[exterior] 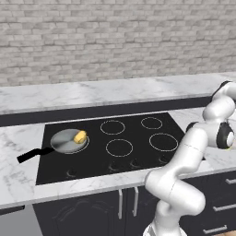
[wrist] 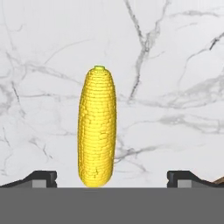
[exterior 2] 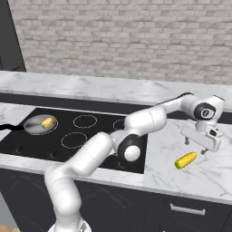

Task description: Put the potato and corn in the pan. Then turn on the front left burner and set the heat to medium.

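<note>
One of two vegetables delivered. Item: potato (exterior: 80, 137), tan-yellow lump, lies inside the pan (exterior: 64, 144) on the front left burner of the black cooktop (exterior: 138, 152); handle points left over the marble counter (exterior 2: 213, 172). Item: corn (exterior 2: 186, 160), bright yellow cob with green tip, lies loose on the counter right of the cooktop, well apart from the pan. Gripper (exterior 2: 195, 147): hovers just above the cob, jaws spread fully wide, holding nothing; cob sits between the fingertips (wrist: 41, 178) seen from the hand. Outstanding, by judgement: grasp corn, carry to pan, then burner knob to medium.
</note>
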Tool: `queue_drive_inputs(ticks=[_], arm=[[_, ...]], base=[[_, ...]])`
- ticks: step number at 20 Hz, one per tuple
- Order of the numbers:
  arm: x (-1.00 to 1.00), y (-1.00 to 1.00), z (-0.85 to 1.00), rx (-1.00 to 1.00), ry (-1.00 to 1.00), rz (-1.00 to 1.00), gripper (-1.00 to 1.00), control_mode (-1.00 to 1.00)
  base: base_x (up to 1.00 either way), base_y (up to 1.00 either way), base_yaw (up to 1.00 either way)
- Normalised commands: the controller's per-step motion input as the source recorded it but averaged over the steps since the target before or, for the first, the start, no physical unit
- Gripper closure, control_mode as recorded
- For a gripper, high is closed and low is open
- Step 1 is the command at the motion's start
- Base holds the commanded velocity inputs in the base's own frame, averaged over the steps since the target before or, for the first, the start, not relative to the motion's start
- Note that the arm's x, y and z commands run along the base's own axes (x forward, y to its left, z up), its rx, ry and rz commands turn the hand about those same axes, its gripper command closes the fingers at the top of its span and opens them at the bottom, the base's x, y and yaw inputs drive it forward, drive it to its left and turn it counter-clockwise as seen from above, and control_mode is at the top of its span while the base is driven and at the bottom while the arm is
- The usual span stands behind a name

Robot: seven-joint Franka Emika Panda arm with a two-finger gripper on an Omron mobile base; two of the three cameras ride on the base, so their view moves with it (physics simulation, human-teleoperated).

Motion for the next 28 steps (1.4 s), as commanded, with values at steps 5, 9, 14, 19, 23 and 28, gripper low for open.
queue_drive_inputs(ticks=[5, 9, 14, 19, 23, 28], arm=[[0.01, -0.01, -0.19, 0.01, 0.0, 0.0, -1.0, -1.0], [0.0, 0.15, -0.16, 0.0, 0.0, 0.0, -1.0, -1.0], [0.0, 0.22, -0.38, 0.02, 0.0, 0.01, -1.0, -1.0], [0.0, 0.01, -0.52, 0.05, 0.0, 0.01, -1.0, -1.0], [0.0, 0.11, -0.47, 0.04, 0.0, 0.0, -1.0, -1.0], [0.0, 0.2, -0.24, 0.01, 0.0, 0.0, 1.0, -1.0]], base=[[0.0, 0.0, 0.0], [0.0, 0.0, 0.0], [0.0, 0.0, 0.0], [0.0, 0.0, 0.0], [0.0, 0.0, 0.0], [0.0, 0.0, 0.0]])
